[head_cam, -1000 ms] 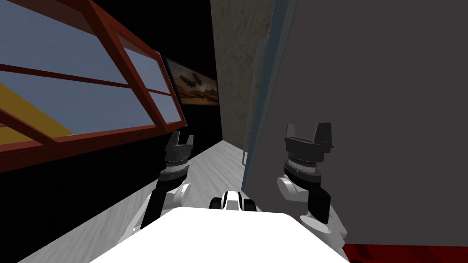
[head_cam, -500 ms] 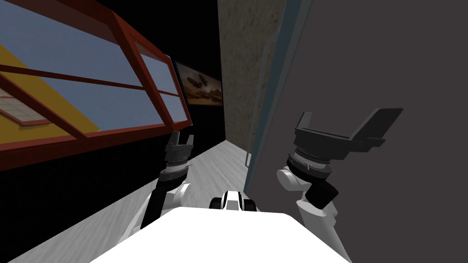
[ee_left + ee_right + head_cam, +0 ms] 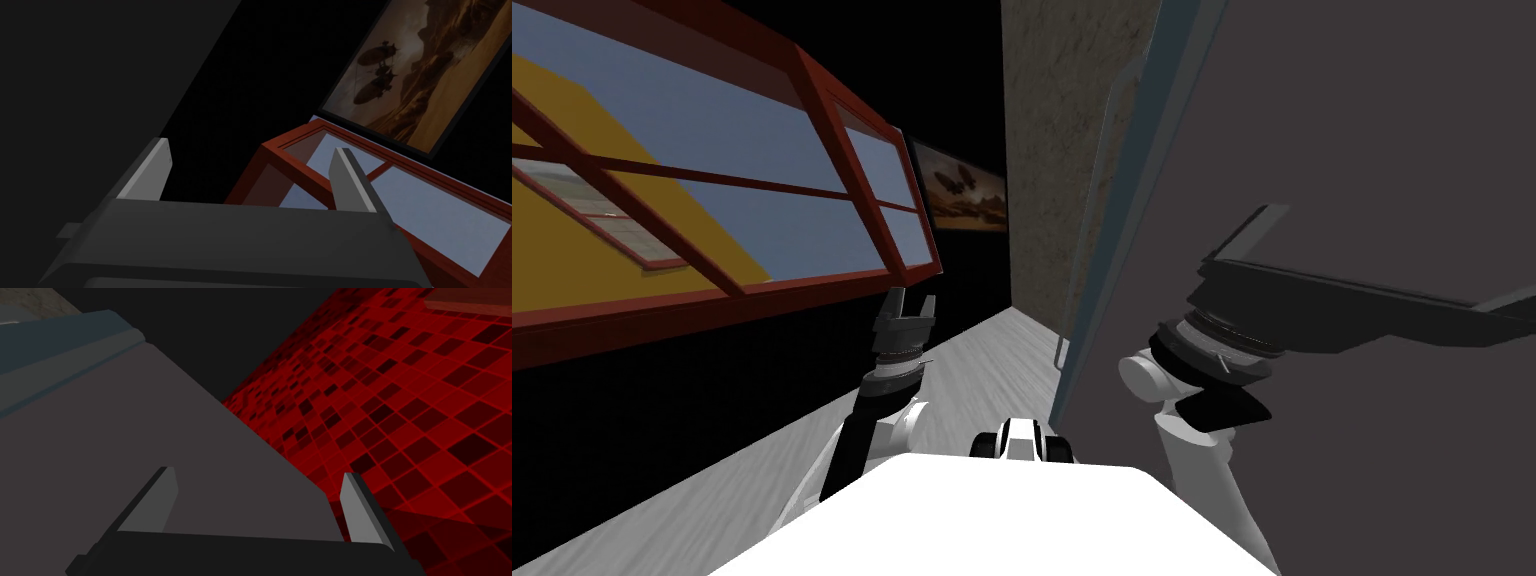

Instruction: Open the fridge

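The fridge [image 3: 1362,150], a tall dark grey slab, fills the side by the right gripper [image 3: 258,474], which is held close to its flat face, fingers spread and empty. Its thin handle [image 3: 1059,348] runs along its blue-grey edge. The left gripper [image 3: 910,298], likewise spread and empty, hangs well clear of the fridge.

fridge [image 3: 1372,140] at right reads matt, smooth grey | wall [image 3: 1057,150] top centre rough, speckled | floor [image 3: 972,375] pale, wood-grained
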Robot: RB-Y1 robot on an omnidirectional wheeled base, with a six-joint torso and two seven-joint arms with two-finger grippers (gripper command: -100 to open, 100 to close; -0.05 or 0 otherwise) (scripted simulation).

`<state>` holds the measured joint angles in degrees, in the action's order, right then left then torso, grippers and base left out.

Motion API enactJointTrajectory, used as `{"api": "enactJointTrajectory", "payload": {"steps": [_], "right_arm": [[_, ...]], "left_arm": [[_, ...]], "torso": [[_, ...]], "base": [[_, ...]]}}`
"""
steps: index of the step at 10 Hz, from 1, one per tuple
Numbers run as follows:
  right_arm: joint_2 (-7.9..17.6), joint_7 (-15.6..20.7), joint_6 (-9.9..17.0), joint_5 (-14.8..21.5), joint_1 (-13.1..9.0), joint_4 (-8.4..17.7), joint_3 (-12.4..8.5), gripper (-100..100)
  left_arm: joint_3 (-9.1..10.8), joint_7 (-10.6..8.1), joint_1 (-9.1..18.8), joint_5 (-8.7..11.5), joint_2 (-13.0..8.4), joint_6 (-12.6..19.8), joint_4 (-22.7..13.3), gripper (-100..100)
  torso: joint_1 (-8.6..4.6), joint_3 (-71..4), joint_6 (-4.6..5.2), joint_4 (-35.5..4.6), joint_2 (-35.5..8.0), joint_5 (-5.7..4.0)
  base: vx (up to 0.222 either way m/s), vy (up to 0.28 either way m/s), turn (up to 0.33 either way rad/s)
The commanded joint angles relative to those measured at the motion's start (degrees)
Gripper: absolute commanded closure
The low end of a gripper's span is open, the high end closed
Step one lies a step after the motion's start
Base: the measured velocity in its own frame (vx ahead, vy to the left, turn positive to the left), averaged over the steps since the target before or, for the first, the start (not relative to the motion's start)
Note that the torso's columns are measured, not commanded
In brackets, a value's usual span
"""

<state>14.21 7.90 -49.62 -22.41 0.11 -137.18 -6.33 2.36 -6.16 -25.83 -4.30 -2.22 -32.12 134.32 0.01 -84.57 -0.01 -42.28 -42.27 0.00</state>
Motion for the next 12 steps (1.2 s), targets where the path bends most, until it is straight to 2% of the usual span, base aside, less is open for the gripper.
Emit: {"api": "enactJointTrajectory", "payload": {"steps": [1,2,3,4,5,6,7,8,9,10,11,12], "right_arm": [[0.1,0.49,-0.56,-2.32,-3.69,-0.08,-0.07,-100],[0.42,0.81,-2.64,-4.87,-5.98,-0.27,-0.51,-100],[0.42,0.81,-2.64,-5.64,-7.25,-0.27,-0.51,-100],[0.67,1.16,-4.75,-7.66,-9.09,-0.45,-0.98,-100],[0.67,1.16,-4.75,-9.02,-10.62,-0.45,-0.98,-100],[0.86,1.54,-6.85,-10.97,-12.23,-0.62,-1.47,-100],[0.86,1.54,-6.85,-12.42,-14.24,-0.62,-1.47,-100],[0.99,1.95,-8.94,-14.33,-16.3,-0.75,-1.98,-100],[0.99,1.95,-8.94,-15.84,-18.15,-0.75,-1.98,-100],[1.07,2.39,-11.0,-17.68,-19.85,-0.85,-2.51,-100],[1.07,2.39,-11.0,-19.06,-21.36,-0.85,-2.51,-100],[1.09,2.85,-13.0,-20.67,-23.29,-0.91,-3.07,-100]], "left_arm": [[0.0,0.0,0.0,0.0,0.0,0.0,0.0,0],[0.0,0.0,-0.01,0.0,0.0,0.0,0.0,0],[0.0,0.0,0.0,0.0,0.0,0.0,0.0,0],[0.0,0.0,-0.01,0.0,0.0,0.0,0.0,0],[0.0,0.0,0.0,0.0,0.0,0.0,0.0,0],[0.0,0.0,-0.01,0.0,0.0,0.0,0.0,0],[0.0,0.0,0.0,0.0,0.0,0.0,0.0,0],[0.0,0.0,-0.01,0.0,0.0,0.0,0.0,0],[0.0,0.0,0.0,0.0,0.0,0.0,0.0,0],[0.0,0.0,0.0,0.0,0.0,0.0,0.0,0],[0.0,0.0,0.0,0.0,0.0,0.0,0.0,0],[0.0,0.0,-0.01,0.0,0.0,0.0,0.0,0]], "torso": [[0.0,0.0,0.02,0.0,0.0,0.0],[-0.02,0.02,0.03,-0.01,-0.03,-0.01],[0.01,0.01,-0.02,-0.01,-0.02,0.0],[-0.02,0.0,0.03,0.0,-0.01,0.0],[-0.02,-0.01,0.0,0.0,0.01,-0.01],[-0.02,0.0,0.02,0.0,0.0,0.0],[0.0,0.0,-0.01,0.0,0.0,0.0],[-0.02,0.01,0.04,0.0,-0.02,0.0],[-0.01,0.01,0.01,0.0,-0.02,0.0],[-0.01,0.02,0.02,-0.01,-0.03,0.0],[0.0,0.01,0.0,0.0,-0.02,0.0],[-0.02,0.01,0.03,0.0,-0.02,0.0]], "base": [[0.008,0.002,0.004],[0.012,0.006,0.193],[0.015,0.001,0.092],[0.021,0.003,0.138],[0.019,0.002,0.101],[0.017,0.001,0.229],[0.014,-0.004,0.094],[0.015,0.001,0.134],[0.013,0.0,0.125],[0.015,-0.001,0.198],[0.012,-0.003,0.095],[0.012,-0.001,0.211]]}}
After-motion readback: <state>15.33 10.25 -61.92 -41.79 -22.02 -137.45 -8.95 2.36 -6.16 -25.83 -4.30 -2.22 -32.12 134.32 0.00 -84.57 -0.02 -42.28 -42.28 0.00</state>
